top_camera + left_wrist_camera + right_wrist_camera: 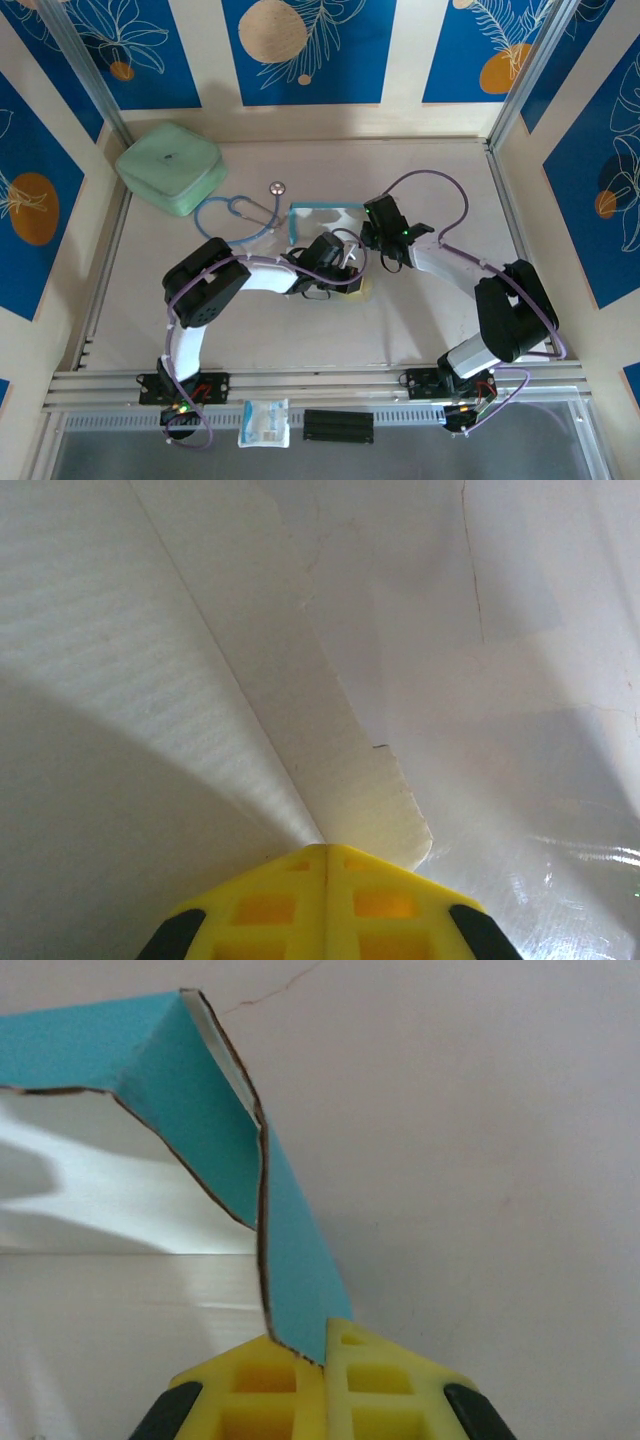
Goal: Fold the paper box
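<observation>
- paper box (pixel 322 222), thin card, white face up w/ a teal-blue edge standing along its left side: top view, mid-table, partly under both wrists.
- top view: left gripper (pixel 345 262) at box's near edge, right gripper (pixel 372 245) just beside it; fingers too small to read here.
- top view, other items: mint-green rounded square case (pixel 172 165) in far-left corner; blue-tubed stethoscope (pixel 245 210) btwn case & box; small clear plastic packet (pixel 265 422) & black ribbed block (pixel 338 425) by the near rail.
- left wrist: left gripper (pixel 325 852), yellow tips pressed together, no gap. White card of paper box (pixel 200 680) right in front, crease running to the tips; can't tell if card is pinched.
- right wrist: right gripper (pixel 325 1345) clamped on a teal flap of paper box (pixel 290 1260), thin card btwn the tips; flap rises, then bends over to the left.
</observation>
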You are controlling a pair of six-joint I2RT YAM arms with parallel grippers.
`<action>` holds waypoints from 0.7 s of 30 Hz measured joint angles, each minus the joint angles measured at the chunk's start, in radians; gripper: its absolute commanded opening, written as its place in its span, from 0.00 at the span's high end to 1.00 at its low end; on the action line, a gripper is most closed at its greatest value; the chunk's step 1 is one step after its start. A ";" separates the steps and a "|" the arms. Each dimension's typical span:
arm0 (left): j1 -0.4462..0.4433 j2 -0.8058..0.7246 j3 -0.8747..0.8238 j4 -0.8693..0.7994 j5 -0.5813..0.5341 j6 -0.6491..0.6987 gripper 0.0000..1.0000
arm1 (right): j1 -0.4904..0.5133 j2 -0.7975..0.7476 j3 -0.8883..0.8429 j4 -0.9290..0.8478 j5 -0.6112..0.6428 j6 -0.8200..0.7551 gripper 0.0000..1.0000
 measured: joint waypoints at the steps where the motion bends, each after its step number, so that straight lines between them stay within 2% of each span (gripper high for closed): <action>1: 0.000 0.000 0.000 0.000 0.000 0.000 1.00 | 0.000 -0.003 0.000 -0.008 -0.001 0.019 1.00; 8: 0.000 0.004 -0.003 0.014 0.000 0.000 1.00 | 0.005 -0.005 0.018 -0.067 0.003 0.140 1.00; 12: 0.000 0.005 -0.004 0.018 0.000 0.000 1.00 | 0.045 -0.005 0.010 -0.073 0.046 0.201 1.00; 21: 0.003 -0.010 -0.031 0.050 -0.021 -0.003 0.98 | 0.140 -0.048 -0.159 0.130 0.190 0.198 1.00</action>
